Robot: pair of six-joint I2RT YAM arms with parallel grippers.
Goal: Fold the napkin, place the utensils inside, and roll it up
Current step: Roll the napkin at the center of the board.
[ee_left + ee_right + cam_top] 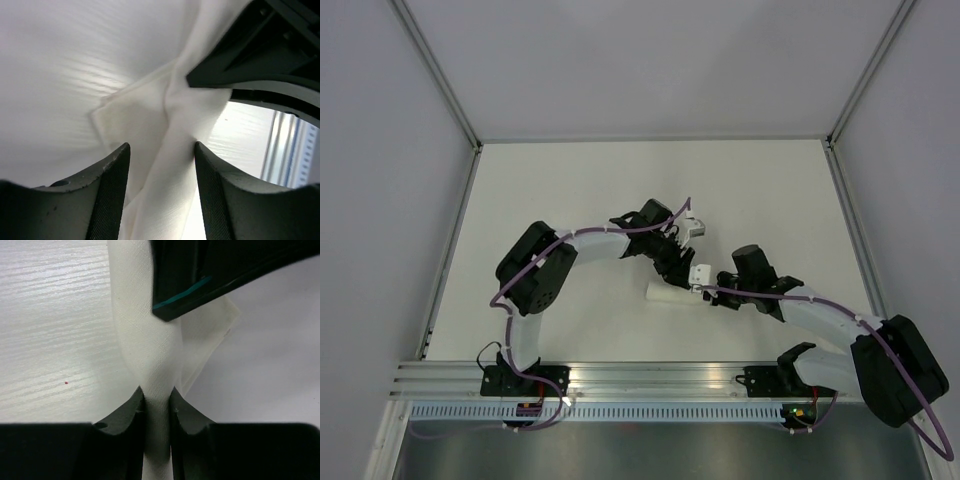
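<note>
The white napkin (667,293) lies as a narrow bundle in the middle of the table, between the two grippers. My right gripper (156,390) is shut on a ridge of the napkin (145,345), pinching it tight. My left gripper (161,146) is open and straddles a raised fold of the napkin (165,165); its right fingertip touches the cloth. The grippers face each other closely: the left gripper (678,268) is just behind the right gripper (705,290). The right gripper also shows in the left wrist view (260,55). No utensils are in view.
Grey enclosure walls surround the white table (570,190). A metal rail (650,378) runs along the near edge by the arm bases. Purple cables hang along both arms.
</note>
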